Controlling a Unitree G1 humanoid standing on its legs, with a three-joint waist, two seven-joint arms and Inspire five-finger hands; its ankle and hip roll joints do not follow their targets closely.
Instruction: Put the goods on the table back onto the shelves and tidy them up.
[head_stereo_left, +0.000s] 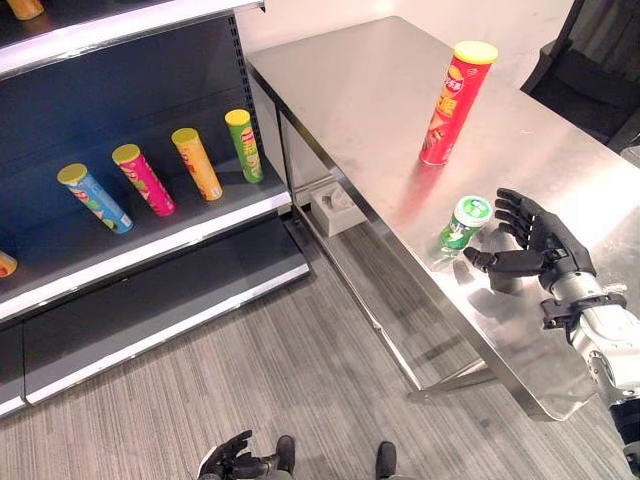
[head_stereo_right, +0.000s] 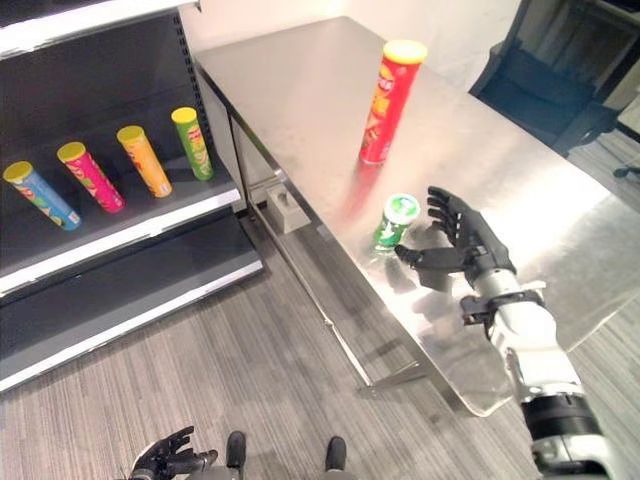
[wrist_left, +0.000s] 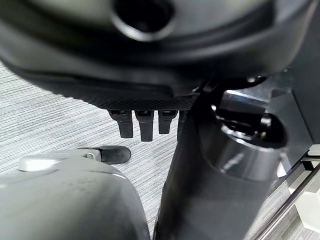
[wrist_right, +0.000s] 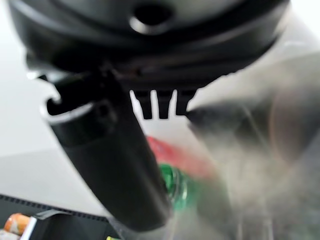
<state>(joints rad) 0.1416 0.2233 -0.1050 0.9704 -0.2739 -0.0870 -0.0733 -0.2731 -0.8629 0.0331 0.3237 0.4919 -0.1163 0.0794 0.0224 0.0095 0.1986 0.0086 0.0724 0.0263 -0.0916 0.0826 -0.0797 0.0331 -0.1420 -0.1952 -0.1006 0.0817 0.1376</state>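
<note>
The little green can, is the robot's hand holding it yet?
No. The right hand is open beside the green can, not gripping it. The left hand hangs low, holding nothing.

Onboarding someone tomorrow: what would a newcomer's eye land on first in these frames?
Probably the tall red crisp tube with a yellow lid, standing upright alone on the shiny steel table. Next, the robot's dark right hand, fingers spread open, right beside a short green can with a white lid near the table's front edge. Then the row of four coloured tubes on the dark shelf to the left.
</note>
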